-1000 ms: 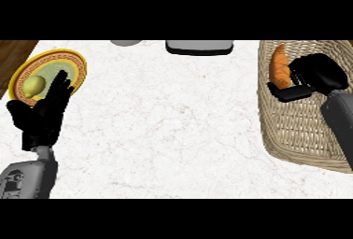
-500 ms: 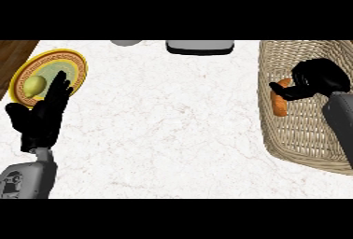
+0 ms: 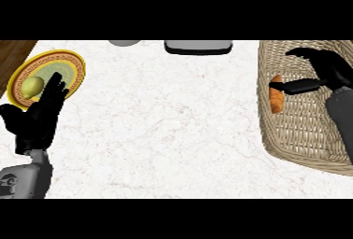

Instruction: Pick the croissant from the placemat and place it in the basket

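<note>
While in the basket (image 3: pixel 303 135), the croissant (image 3: pixel 276 94) touches the right robot hand (image 3: pixel 322 70)

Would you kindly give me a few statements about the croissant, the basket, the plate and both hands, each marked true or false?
1. The croissant lies inside the wicker basket. True.
2. The right hand has its fingers curled round the croissant. False: its fingers are spread open, with the croissant lying beside them.
3. The left hand is open, fingers up, at the view's left. True.
4. The basket stands at the view's left side. False: it stands at the right.
5. A yellow-green fruit sits on the round yellow-rimmed plate. True.
6. The plate is inside the basket. False: it rests on the counter at the far left.
</note>
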`<action>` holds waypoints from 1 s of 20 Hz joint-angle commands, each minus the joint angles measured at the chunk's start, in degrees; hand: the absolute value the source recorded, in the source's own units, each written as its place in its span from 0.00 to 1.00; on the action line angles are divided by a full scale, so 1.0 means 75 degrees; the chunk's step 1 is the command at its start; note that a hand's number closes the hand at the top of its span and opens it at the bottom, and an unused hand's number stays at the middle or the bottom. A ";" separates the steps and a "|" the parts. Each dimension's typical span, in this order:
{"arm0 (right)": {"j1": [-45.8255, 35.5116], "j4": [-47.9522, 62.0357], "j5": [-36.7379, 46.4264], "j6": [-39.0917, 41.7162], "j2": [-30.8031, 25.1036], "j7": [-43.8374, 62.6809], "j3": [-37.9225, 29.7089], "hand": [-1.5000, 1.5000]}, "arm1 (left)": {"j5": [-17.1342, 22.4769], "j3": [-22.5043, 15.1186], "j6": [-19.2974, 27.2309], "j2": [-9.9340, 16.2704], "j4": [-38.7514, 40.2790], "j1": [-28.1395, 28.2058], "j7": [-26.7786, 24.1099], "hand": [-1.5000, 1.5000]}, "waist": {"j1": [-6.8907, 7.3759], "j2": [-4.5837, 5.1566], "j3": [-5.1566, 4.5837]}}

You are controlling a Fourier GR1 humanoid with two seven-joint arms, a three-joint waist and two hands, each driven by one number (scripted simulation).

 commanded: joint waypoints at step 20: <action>0.0931 0.1176 -0.3804 0.3546 -0.2570 -0.1152 -0.3387 0.00 | -0.0504 -0.0441 0.0373 -0.0474 0.0340 0.0007 -0.0376 0.50 | 0.0095 0.0134 0.0142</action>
